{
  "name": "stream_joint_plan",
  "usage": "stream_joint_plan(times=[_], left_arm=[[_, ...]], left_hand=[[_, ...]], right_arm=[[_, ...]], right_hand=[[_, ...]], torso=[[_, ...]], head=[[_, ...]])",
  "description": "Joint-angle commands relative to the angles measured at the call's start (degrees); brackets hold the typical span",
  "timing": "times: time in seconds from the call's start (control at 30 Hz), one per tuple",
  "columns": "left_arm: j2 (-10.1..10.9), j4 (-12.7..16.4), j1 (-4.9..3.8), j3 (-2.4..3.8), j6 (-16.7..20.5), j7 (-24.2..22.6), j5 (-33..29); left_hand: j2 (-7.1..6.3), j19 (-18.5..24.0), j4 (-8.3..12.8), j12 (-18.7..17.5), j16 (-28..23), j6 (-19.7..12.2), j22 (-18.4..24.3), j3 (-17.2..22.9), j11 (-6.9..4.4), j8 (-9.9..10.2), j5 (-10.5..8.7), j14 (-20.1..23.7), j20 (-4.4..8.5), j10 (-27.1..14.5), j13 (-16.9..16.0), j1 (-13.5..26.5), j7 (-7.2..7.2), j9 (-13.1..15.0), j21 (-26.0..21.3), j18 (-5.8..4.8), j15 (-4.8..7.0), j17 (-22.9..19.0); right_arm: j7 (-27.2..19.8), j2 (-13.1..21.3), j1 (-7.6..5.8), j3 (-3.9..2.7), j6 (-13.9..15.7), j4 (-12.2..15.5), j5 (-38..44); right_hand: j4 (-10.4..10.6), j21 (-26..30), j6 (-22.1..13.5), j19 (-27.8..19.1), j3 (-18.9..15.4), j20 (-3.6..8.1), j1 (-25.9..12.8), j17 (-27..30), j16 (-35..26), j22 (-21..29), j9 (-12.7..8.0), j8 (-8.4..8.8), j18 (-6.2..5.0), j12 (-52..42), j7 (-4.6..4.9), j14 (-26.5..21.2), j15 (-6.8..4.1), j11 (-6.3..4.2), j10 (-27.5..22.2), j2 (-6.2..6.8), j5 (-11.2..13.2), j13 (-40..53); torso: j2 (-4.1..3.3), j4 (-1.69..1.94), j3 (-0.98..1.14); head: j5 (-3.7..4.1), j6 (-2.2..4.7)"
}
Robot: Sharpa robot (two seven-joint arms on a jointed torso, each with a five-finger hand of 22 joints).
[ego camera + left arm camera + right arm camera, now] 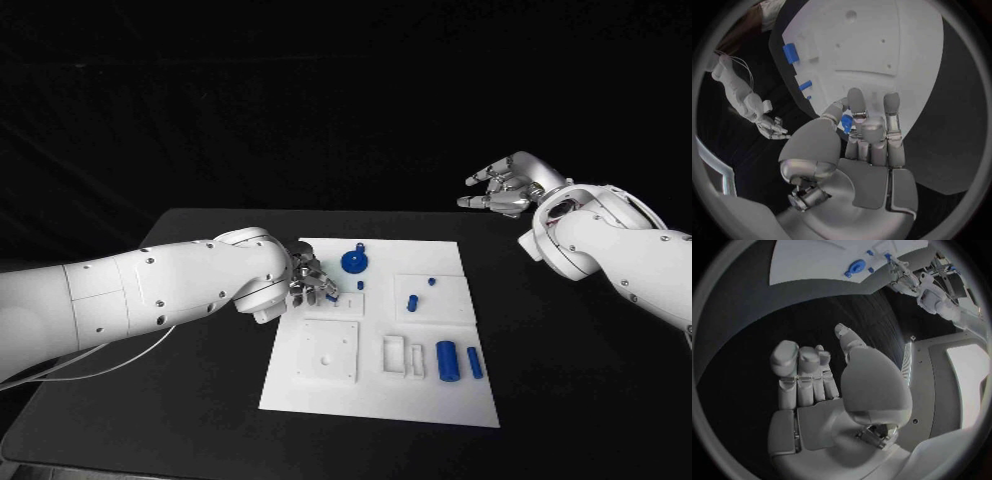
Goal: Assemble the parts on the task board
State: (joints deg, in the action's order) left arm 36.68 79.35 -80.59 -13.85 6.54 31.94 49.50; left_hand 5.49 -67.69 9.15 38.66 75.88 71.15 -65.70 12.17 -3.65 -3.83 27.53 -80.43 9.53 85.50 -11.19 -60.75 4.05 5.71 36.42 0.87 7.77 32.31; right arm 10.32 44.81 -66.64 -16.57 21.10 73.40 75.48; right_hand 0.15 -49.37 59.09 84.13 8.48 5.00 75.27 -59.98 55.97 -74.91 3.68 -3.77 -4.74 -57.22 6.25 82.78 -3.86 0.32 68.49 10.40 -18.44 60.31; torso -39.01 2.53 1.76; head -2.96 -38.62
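worktop (577,400): matt black, smooth | task board (433,405): white matt plastic, smooth | parts (447,359): blue plastic, slight sheen | left hand (861,135): silver brushed-looking metal, satin pads | right hand (826,385): same silver finish | arms (159,295): glossy white plastic shells

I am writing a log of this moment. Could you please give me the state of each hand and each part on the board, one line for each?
left hand: over the task board, pinches a small blue part in its fingertips.
right hand: raised beyond the table's far right corner, holds nothing, fingers loosely curled.
blue round part: on the board's far side.
two blue cylinders: lying side by side at the near right.
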Motion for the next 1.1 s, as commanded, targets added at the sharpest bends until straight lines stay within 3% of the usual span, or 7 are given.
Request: stream_joint_plan(times=[0.03, 0.5, 1.1], left_arm=[[-0.22, -0.09, 0.12, 0.03, -1.27, 0.14, 0.86], [-0.78, -0.46, 0.72, 0.04, -2.29, 0.09, 0.16], [-0.77, -0.23, 0.84, 0.04, -3.1, 0.27, -0.08]], left_hand=[[0.87, -0.41, -0.02, 0.21, 0.19, 11.65, -0.17, 0.13, -1.71, -0.17, 0.39, 0.64, -0.08, 1.35, 0.07, -0.22, -7.41, 39.93, -0.22, -0.77, 0.91, 0.05], [0.93, -0.87, -0.37, 0.31, 0.18, 11.68, -1.62, -0.07, -1.67, -0.2, 0.05, 0.73, -0.12, 1.35, 0.18, -0.01, -7.43, 40.42, -1.64, -0.83, 0.87, -0.19], [0.96, -1.25, -0.64, 0.34, 0.16, 11.69, -2.82, -0.21, -1.67, -0.18, -0.25, 0.77, -0.15, 1.35, 0.21, -0.21, -7.44, 40.5, -2.78, -0.86, 0.85, -0.38]], right_arm=[[-0.62, -0.04, -0.03, -0.04, -0.52, -0.01, 0.0], [-0.6, -0.22, -0.03, -0.04, -0.92, -0.2, 0.0], [-0.61, -0.34, -0.03, -0.04, -1.27, -0.31, -0.04]], right_hand=[[-0.35, 0.28, 0.37, 1.25, -0.02, -0.13, -0.24, 0.03, -0.32, -5.93, -0.07, 0.2, -0.54, 0.14, -0.05, -0.25, 0.02, -0.11, -0.3, -0.47, -0.33, -0.11], [-0.41, 0.4, 0.36, 1.26, 0.04, -0.12, -0.27, 0.08, -0.4, -5.92, -0.07, 0.2, -0.55, 0.15, -0.04, -0.27, 0.02, -0.11, -0.36, -0.49, -0.58, -0.19], [-0.5, 0.49, 0.35, 1.28, 0.1, -0.12, -0.31, 0.06, -0.42, -5.91, -0.07, 0.2, -0.55, 0.09, -0.04, -0.27, 0.01, -0.12, -0.34, -0.5, -0.87, -0.21]], torso=[[-0.01, -0.02, 0.0], [0.05, 0.02, -0.03], [0.07, 0.02, 0.02]], head=[[0.02, -0.18], [0.24, -0.37], [0.22, -0.42]])
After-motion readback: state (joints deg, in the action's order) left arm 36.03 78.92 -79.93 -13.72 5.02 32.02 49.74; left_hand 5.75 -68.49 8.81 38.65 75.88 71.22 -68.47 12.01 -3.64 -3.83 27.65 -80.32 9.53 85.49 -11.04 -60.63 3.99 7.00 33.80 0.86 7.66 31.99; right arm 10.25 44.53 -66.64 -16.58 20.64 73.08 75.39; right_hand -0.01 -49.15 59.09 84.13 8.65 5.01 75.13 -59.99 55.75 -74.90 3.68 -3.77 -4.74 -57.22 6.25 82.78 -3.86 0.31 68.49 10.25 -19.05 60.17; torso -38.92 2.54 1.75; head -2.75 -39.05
